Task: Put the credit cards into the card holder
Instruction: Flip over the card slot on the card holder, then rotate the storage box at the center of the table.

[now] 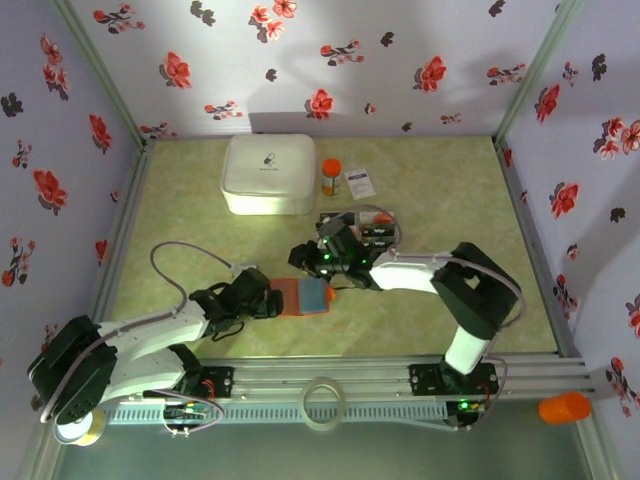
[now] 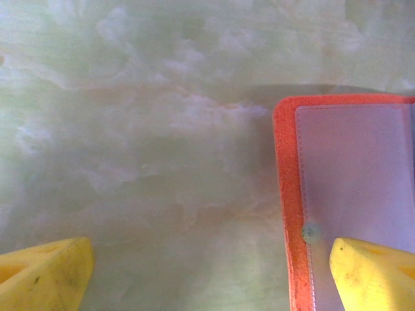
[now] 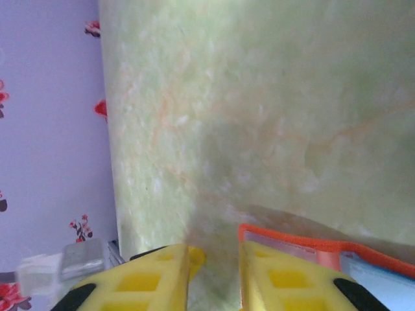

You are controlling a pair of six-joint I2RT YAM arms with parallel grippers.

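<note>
The card holder [image 1: 306, 297] lies open on the table, orange-red with a light blue inside. In the left wrist view the card holder [image 2: 350, 194] fills the right side. My left gripper [image 2: 207, 278] is open wide, and its right fingertip [image 2: 373, 275] is over the holder's clear pocket. Seen from above, the left gripper [image 1: 272, 300] sits at the holder's left edge. My right gripper [image 3: 214, 272] hangs at the holder's corner [image 3: 311, 243], its jaws a narrow gap apart with nothing between them. The credit cards [image 1: 375, 228] lie in a small pile behind the right arm.
A big white rounded box [image 1: 268, 172] stands at the back, with an orange-capped bottle [image 1: 331, 176] and a pale printed card [image 1: 358, 181] to its right. Flowered walls close in three sides. A tape ring [image 1: 324, 402] lies on the front rail.
</note>
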